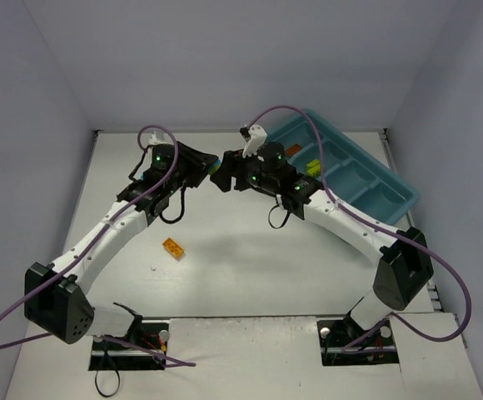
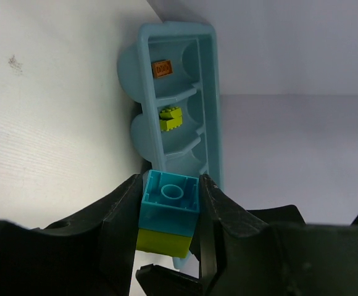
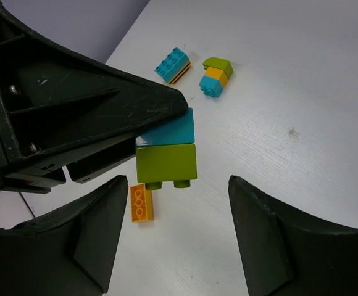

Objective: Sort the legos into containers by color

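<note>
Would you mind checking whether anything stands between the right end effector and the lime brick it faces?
Nothing visible does. The lime brick, joined to the cyan brick in the left end effector, hangs exposed ahead of the open right end effector.

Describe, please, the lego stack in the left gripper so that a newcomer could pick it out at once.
Start at the teal tray at the table's far right. Just left of it, the left gripper pinches a two-brick stack, cyan on lime. Unlike the loose legos lying below, it carries no orange and is the only one held.
</note>
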You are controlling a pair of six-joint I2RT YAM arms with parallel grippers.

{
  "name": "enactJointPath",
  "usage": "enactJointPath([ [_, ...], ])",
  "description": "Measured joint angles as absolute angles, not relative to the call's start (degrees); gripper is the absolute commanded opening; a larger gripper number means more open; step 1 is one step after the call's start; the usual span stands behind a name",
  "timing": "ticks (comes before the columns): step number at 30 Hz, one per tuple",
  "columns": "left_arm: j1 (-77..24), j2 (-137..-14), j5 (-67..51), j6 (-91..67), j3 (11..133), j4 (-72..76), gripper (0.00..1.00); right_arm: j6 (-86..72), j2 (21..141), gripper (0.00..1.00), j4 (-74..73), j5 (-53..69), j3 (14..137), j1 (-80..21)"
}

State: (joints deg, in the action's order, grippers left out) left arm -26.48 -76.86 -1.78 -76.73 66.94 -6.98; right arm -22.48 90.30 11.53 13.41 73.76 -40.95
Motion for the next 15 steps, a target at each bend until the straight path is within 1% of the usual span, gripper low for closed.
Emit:
enactJointPath([
  [4, -26.68, -76.31, -1.45, -76.73, 66.94, -6.96, 0.00, -22.48, 90.91, 0.61, 11.79, 12.86, 74.67, -41.04],
  [10, -27.20, -75.83, -1.41, -76.73, 66.72, -6.96, 0.00, -22.44, 91.79, 0.52, 12.36, 12.21, 75.46, -41.39],
  [13, -27.42, -75.75, -1.39, -76.73, 66.72, -6.94, 0.00, -22.46, 91.85, 0.46, 12.62, 12.16, 75.46, -41.58],
  [15, -27.51, -75.64, -1.37, -76.71, 66.65, -6.90, 0.00, -22.41, 91.85, 0.36, 12.88, 12.27, 75.46, -41.78],
])
